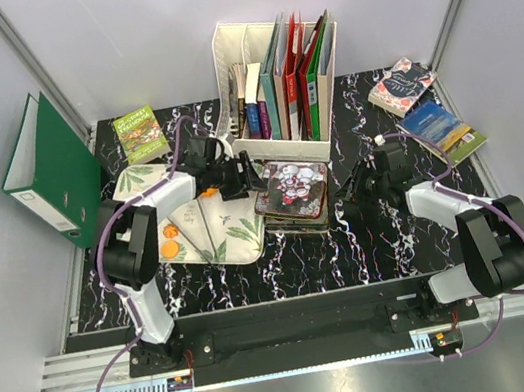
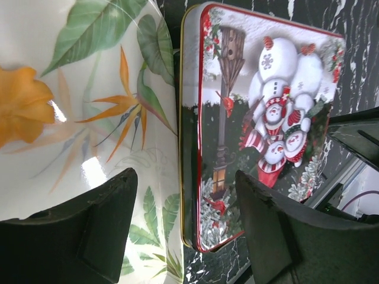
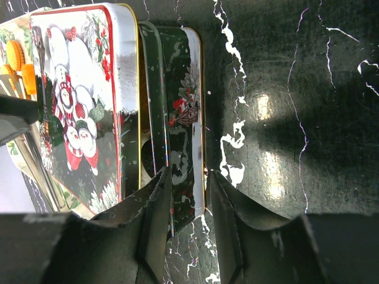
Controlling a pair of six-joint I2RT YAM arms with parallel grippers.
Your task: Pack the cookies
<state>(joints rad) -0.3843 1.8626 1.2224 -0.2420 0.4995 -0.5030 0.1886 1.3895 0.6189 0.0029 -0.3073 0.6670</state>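
Left pincer [image 2: 185,183] jaws apart, above seam between tray [image 2: 71,154] and snowman lid [image 2: 260,136]; probably going for lid. Right pincer [image 3: 188,177] part open beside tin base [image 3: 183,118] wall, I judge to steady it. Cookies [image 1: 169,235] unpacked on tray, 9 o'clock of tin base.

Tin lid [image 2: 260,118]: printed sheet metal, high gloss, gold-tone rim. Tin base [image 3: 180,118]: same lacquered metal, strong glare on the wall. Plate [image 2: 89,148]: smooth, glazed look, hard specular spots; ceramic or melamine, can't tell. Tabletop [image 3: 296,89]: black marble-pattern, smooth, semi-gloss. Left gripper fingers [image 2: 89,236] and right gripper fingers [image 3: 154,225]: matt black plastic, slightly grainy. Cookies [image 3: 15,56]: matt orange, ridged. Magazine file [image 1: 279,147]: white, matt, plastic by the look.
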